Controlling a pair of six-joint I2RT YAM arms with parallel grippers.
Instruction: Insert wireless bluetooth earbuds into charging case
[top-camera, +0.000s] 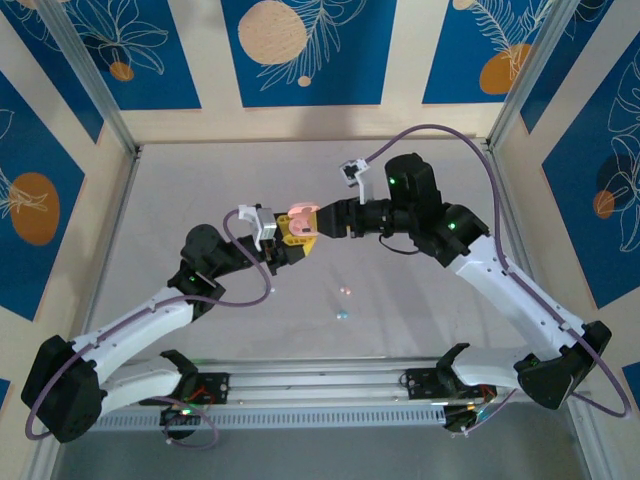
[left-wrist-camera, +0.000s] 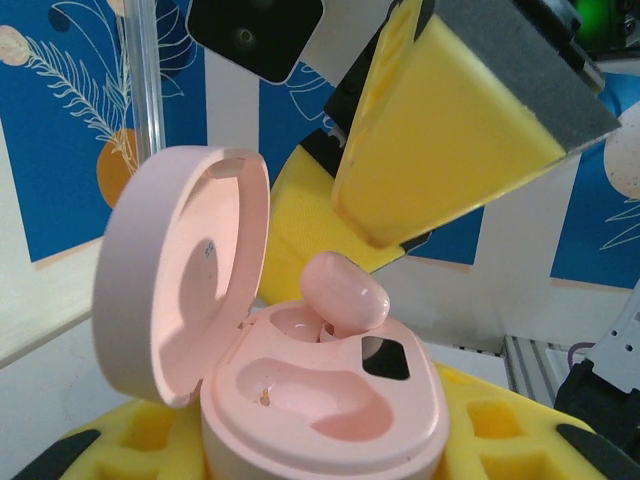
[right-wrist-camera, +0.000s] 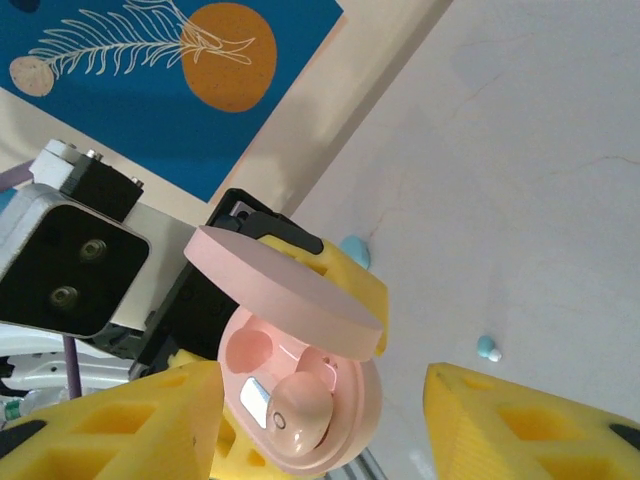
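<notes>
While the left gripper (left-wrist-camera: 320, 445) is clamping its dimpled yellow foam pads (left-wrist-camera: 500, 435) against the sides of the smooth pastel-pink oval plastic charging case (left-wrist-camera: 330, 410), the case is sitting closest to that wrist camera, its domed hollow lid (left-wrist-camera: 180, 270) standing hinged open to the left. A glossy pink bean-shaped earbud (left-wrist-camera: 345, 290) is resting in the far moulded socket, tilting upward rather than lying flush. The near socket is showing its scooped, satin-smooth hollow beside a small dark window (left-wrist-camera: 385, 358).

Just beyond, the right gripper (right-wrist-camera: 322, 375) is hanging over the case with its wedge-shaped yellow foam fingers (right-wrist-camera: 110, 420) spread wide apart, gripping nothing and standing clear of the bud.

Farther off, tiny glossy light-blue earbuds (right-wrist-camera: 488, 348) are lying loose on the pale, faintly scuffed tabletop (right-wrist-camera: 520, 150), and one of the two is showing only partly past a yellow pad. Farthest back, a flat blue wall panel (right-wrist-camera: 220, 45), printed with an orange disc and a white feathery leaf, is rising behind the table.
</notes>
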